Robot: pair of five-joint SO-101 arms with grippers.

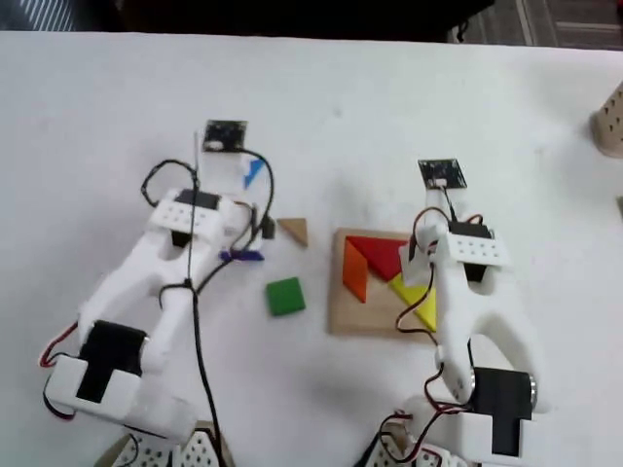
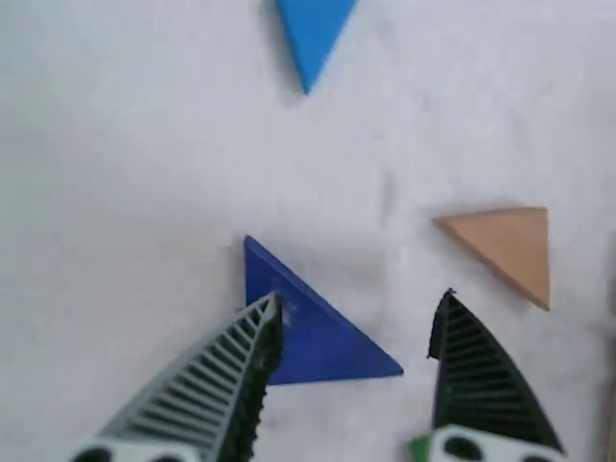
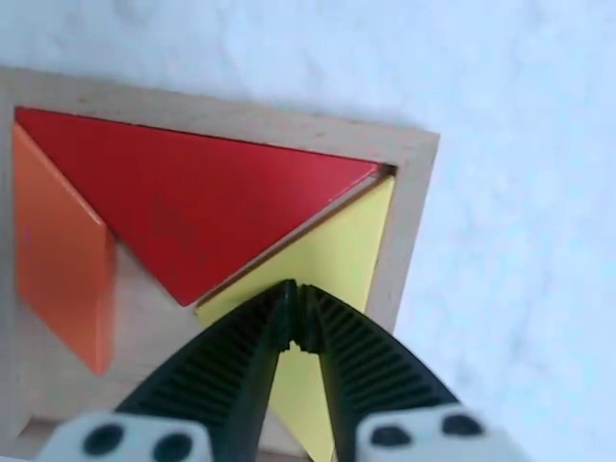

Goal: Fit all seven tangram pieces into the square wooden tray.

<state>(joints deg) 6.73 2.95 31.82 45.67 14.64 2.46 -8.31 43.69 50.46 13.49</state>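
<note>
- Nearest the lens, the left gripper [image 2: 361, 300] is seen with its fingers spread, one tip over the edge of the dark blue triangle [image 2: 308, 332] and the other just beside that piece's far corner; nothing is pinched yet.
- Just as close in its own view, the right gripper [image 3: 296, 294] is held with fingers pressed together and empty, over the yellow triangle [image 3: 337, 250].
- Three pieces are counted in the square wooden tray [image 3: 414, 192]: the red triangle [image 3: 192, 202], the yellow triangle and the orange parallelogram [image 3: 58, 250]; bare wood is left between them.
- Four pieces are left on the table: the green square [image 1: 285, 296] just beside the tray, the dark blue triangle, the light blue triangle [image 2: 313, 29] and the tan triangle [image 2: 510, 245].
- The step in hand is judged to be the pickup of the dark blue triangle.
- A low, square closing on that thin piece's edges is called for next, and the right gripper may need to be cleared from the tray.
</note>
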